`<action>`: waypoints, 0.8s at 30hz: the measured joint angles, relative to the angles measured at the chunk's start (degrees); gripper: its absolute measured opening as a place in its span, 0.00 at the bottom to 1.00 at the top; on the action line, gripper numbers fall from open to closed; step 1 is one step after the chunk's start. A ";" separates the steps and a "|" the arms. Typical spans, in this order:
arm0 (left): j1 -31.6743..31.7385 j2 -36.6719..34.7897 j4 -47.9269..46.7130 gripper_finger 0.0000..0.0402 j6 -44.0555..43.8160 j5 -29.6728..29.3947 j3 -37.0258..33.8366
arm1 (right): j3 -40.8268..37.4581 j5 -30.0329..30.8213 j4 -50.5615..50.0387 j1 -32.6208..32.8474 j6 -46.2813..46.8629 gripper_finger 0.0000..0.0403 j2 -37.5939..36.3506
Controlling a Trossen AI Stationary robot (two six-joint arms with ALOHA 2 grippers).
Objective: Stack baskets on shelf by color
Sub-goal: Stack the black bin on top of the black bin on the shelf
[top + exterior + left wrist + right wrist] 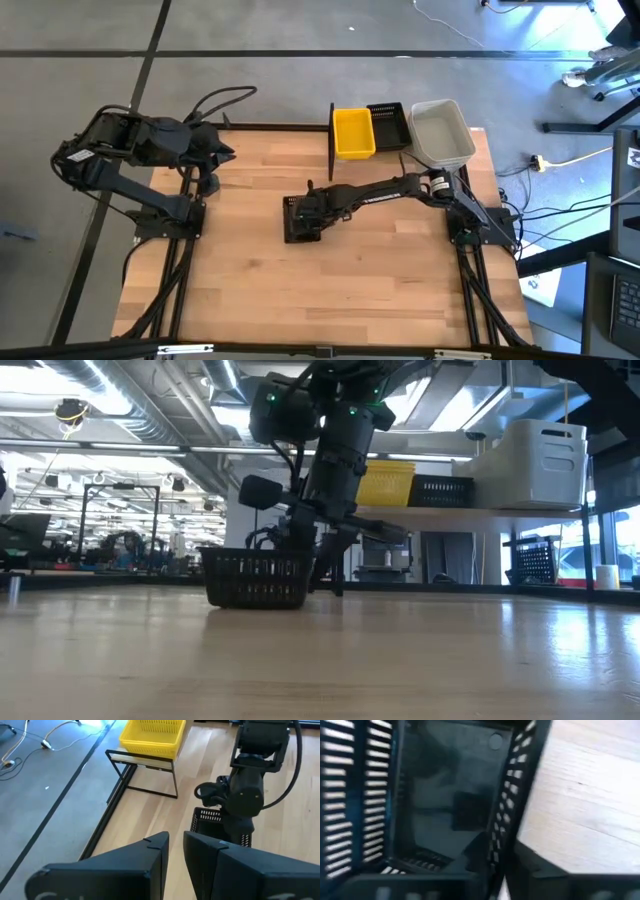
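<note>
A black slatted basket stands on its base on the table's middle. My right gripper reaches down at the basket's right end, nearly closed, with one finger inside the basket and one outside its right wall. On the shelf at the far edge rest a yellow basket, a black basket and a whitish basket, side by side. My left gripper waits high at the table's far left, its fingers a narrow gap apart and nothing between them. My right gripper points steeply down from above and straddles the black basket's right wall, one finger inside and one outside. Whether the fingers touch the wall I cannot tell, since the view is blurred. The basket stands flat on the table.
Bare wooden table lies to the near side and left of the black basket. The shelf's black posts stand at the far edge. Cables trail behind the left arm.
</note>
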 joint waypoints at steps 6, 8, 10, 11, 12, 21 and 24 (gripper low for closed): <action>0.00 0.00 -0.26 0.12 0.00 0.00 0.00 | 2.24 -3.85 -0.38 0.04 -1.65 0.02 -0.08; 0.00 0.00 -0.33 0.12 0.00 0.00 0.00 | 4.74 -4.29 -1.01 0.60 -2.39 0.01 -0.59; 0.00 0.00 -0.53 0.12 0.00 0.00 0.00 | 7.68 -4.31 -1.46 1.11 -2.98 0.01 -1.35; 0.00 0.02 -0.78 0.12 0.00 0.00 0.00 | 9.43 -4.32 -2.77 1.33 -3.03 0.01 -1.74; 0.00 0.02 -1.02 0.12 0.00 0.00 0.00 | 11.39 -4.34 -5.08 1.55 -3.22 0.00 -1.97; 0.00 0.00 -2.43 0.12 0.15 0.00 0.00 | 34.62 5.87 -34.54 3.14 -3.57 0.00 -5.55; 0.00 -0.11 -2.44 0.12 1.49 -0.03 0.00 | 30.15 8.10 -36.34 3.17 -0.39 0.00 -11.42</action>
